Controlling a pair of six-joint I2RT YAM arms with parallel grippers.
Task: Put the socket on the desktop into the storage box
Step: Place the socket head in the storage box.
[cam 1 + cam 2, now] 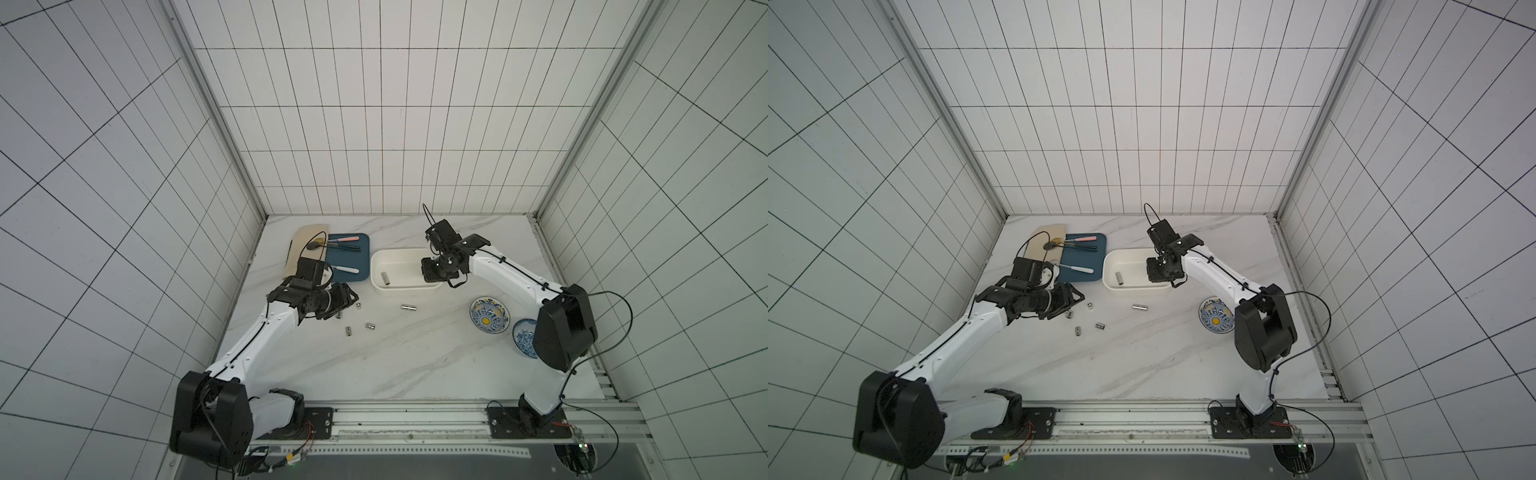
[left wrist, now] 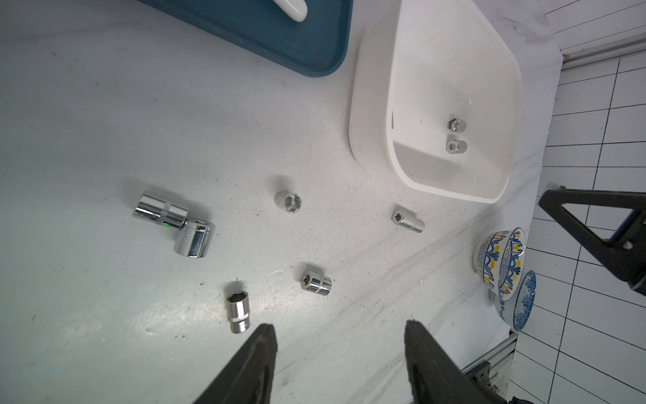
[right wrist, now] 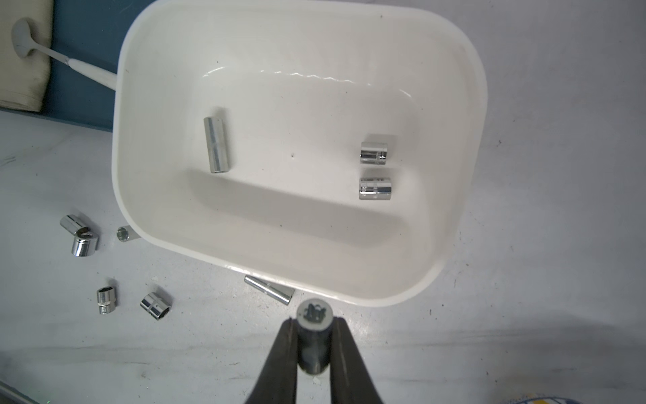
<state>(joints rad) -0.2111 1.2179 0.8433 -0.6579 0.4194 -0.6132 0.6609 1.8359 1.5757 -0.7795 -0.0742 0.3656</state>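
Only your right wrist view shows the right jaws gripping a socket by the storage box; left wrist view: left jaws apart, empty.

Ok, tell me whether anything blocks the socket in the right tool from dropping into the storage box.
Nothing visible does. The right tool is shut on the socket by the rim of the open storage box. Three sockets lie inside, apart from each other, with bare floor between them.
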